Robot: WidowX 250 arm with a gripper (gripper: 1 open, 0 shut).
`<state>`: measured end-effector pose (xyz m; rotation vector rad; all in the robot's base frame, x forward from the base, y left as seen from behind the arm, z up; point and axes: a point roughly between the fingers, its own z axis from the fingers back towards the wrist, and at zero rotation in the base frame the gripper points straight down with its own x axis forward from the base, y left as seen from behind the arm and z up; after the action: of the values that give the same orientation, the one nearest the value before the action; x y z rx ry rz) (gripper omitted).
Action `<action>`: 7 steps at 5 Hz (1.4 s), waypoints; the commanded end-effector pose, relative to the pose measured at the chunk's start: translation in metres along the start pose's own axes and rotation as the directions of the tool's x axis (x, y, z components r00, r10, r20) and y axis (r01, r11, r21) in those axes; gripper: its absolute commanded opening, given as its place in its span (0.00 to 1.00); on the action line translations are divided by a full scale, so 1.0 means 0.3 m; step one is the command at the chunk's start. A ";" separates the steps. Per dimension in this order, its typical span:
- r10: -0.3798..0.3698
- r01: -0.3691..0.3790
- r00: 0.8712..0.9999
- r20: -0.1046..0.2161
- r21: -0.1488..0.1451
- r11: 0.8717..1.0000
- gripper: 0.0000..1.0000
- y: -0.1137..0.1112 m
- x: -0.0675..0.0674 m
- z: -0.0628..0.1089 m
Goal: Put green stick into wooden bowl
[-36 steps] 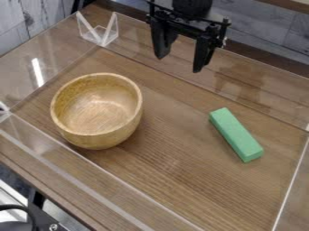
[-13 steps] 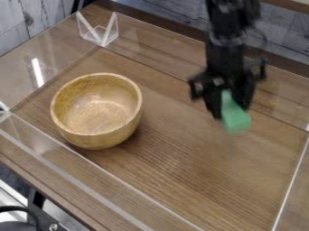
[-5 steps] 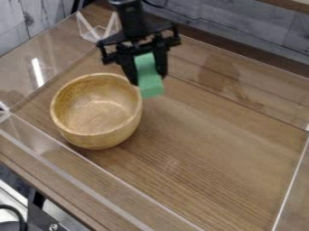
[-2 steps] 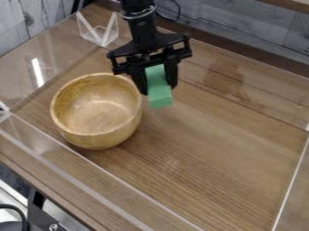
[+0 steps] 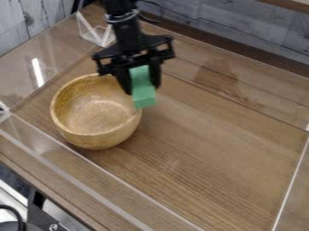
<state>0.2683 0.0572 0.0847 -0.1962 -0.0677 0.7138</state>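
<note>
Stick (image 5: 144, 87), bright green, hangs above the desk (image 5: 205, 153) a little above and left of frame centre, clamped between the fingers of the black pincer (image 5: 136, 79), which points almost straight down from the upper left. Its lower end sits at the right rim of the bowl (image 5: 94, 110); whether it touches the rim is unclear. The tan bowl stands on the desk at the left. A clear wall (image 5: 145, 212) crosses the lower part.
</note>
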 end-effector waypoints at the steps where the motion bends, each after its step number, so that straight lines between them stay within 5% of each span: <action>1: -0.033 0.034 0.998 0.053 -0.016 0.999 0.00 0.011 0.027 0.036; 3: -0.029 0.029 0.998 0.060 0.015 0.999 0.00 0.074 0.039 0.007; 7: -0.022 0.021 1.000 0.009 0.083 0.996 0.00 0.101 0.017 -0.016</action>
<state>0.2470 0.0799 0.0658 -0.1180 -0.0145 0.7039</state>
